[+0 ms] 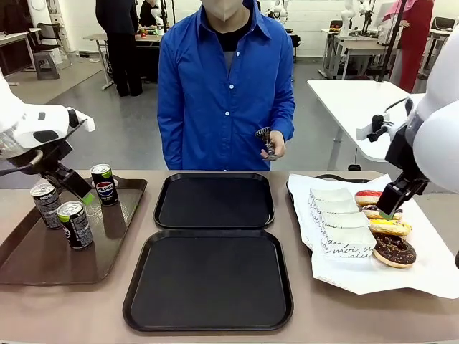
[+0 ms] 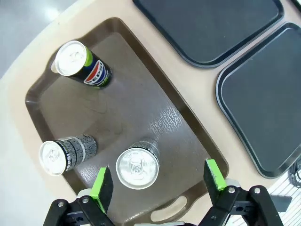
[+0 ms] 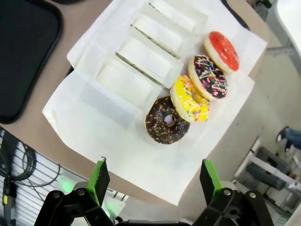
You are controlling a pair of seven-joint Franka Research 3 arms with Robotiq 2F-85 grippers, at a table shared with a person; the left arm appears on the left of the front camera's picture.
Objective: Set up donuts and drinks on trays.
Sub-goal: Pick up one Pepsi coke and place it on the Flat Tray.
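Foremost on bench (image 1: 72, 308): front black tray (image 1: 208, 283), rear black tray (image 1: 214, 202) just behind. Three cans (image 1: 74, 224) upright on brown tray (image 1: 43, 258), beneath left fingers (image 2: 102, 186), spread apart. Four donuts (image 3: 168, 126) beside paper sleeves (image 3: 146, 59) on white paper (image 3: 94, 122), beneath right fingers (image 3: 209, 176), touching in a row.

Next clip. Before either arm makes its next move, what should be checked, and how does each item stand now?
1. left gripper open: ok.
2. right gripper open, over the donuts: ok.
3. nearest can centred between left fingers: not ok, sits toward one finger.
4. three cans upright on brown tray: ok.
5. near black tray and far black tray lying flat: ok.
6. person's hand off the table: ok.
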